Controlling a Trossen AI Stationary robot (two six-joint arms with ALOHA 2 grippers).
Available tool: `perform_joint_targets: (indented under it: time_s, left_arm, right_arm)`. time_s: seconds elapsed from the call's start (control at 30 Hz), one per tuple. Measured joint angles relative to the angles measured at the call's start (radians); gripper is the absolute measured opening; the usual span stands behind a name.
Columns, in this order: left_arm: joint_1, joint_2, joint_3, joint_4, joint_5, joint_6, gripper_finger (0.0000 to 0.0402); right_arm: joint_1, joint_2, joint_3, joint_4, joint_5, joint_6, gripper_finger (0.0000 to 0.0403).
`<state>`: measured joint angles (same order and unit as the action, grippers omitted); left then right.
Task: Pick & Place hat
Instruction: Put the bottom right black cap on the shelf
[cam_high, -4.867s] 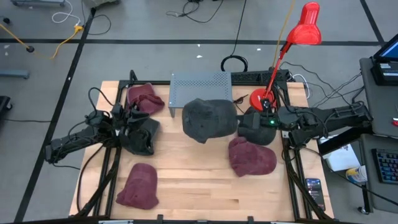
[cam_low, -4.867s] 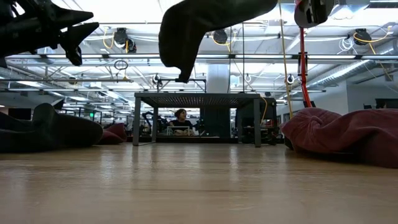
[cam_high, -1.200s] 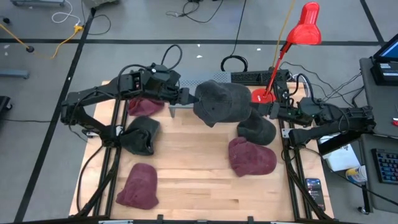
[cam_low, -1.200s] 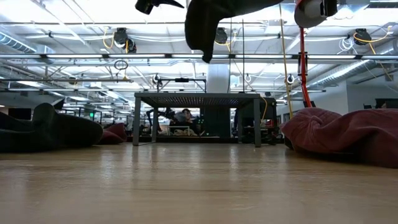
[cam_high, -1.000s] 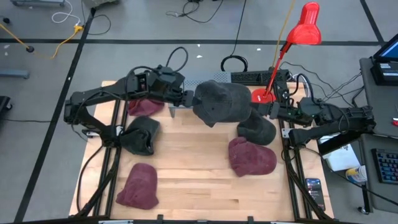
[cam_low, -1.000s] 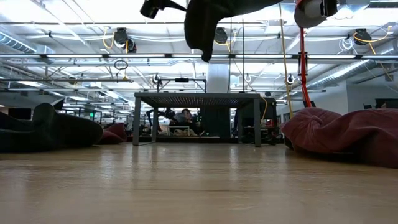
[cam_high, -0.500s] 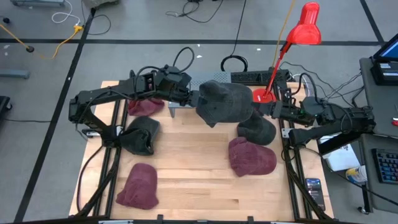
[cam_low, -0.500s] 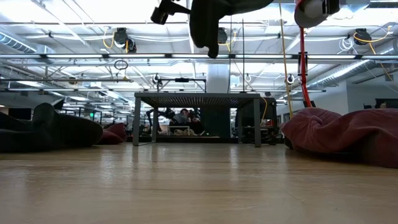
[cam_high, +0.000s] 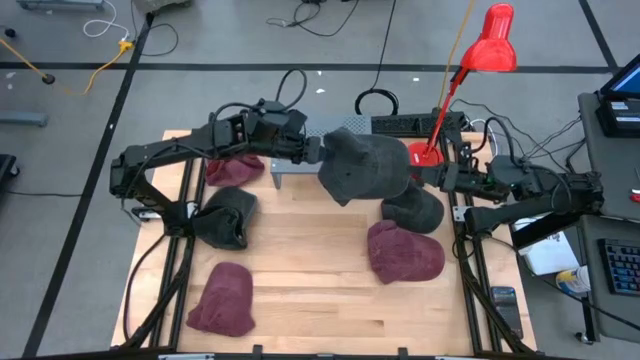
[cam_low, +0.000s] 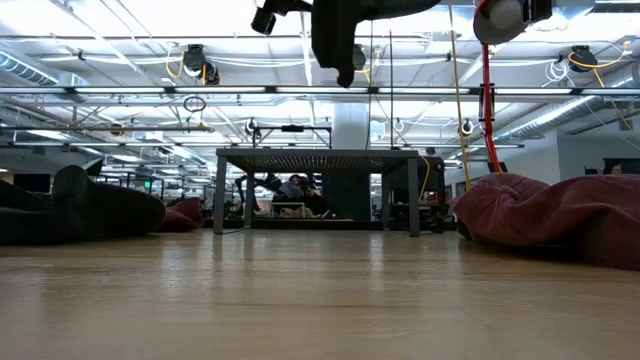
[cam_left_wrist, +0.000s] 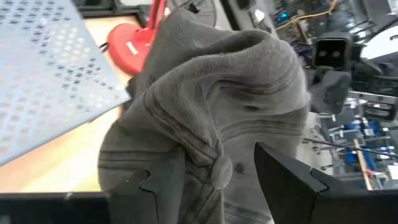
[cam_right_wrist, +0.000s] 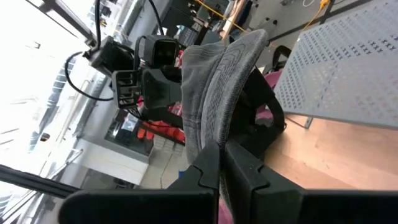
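While the right arm holds the hat (cam_high: 365, 165) aloft over the rack (cam_high: 290, 168) | right fingers (cam_right_wrist: 219, 163) pinched on its edge | left fingers (cam_left_wrist: 163, 180) half-wide around a fold, grip uncertain | risk: hat tugged loose, falling to the counter (cam_high: 310, 280).

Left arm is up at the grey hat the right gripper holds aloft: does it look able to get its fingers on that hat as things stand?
Probably yes. The left gripper is open, its fingers straddling a fold of the grey hat. The right gripper is shut on the hat's opposite edge.
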<state>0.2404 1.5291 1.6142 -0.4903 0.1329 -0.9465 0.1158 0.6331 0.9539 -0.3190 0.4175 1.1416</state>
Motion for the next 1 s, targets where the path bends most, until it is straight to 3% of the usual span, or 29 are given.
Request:
perform_joint_targets:
  time_s: [0.53, 0.9, 1.0]
  left_arm:
    - [-0.001, 0.003, 0.0, 0.031, 0.123, -0.061, 0.0138]
    - [-0.001, 0.003, 0.0, 0.04, 0.195, -0.044, 0.0023]
    - [-0.001, 0.003, 0.0, 0.091, 0.237, -0.04, 0.002]
  right_arm:
    - [-0.005, -0.004, 0.0, 0.0, 0.005, -0.012, 0.0]
    - [-0.005, -0.004, 0.0, 0.0, 0.005, -0.036, 0.0001]
    - [-0.005, -0.004, 0.0, 0.0, -0.01, -0.113, 0.0012]
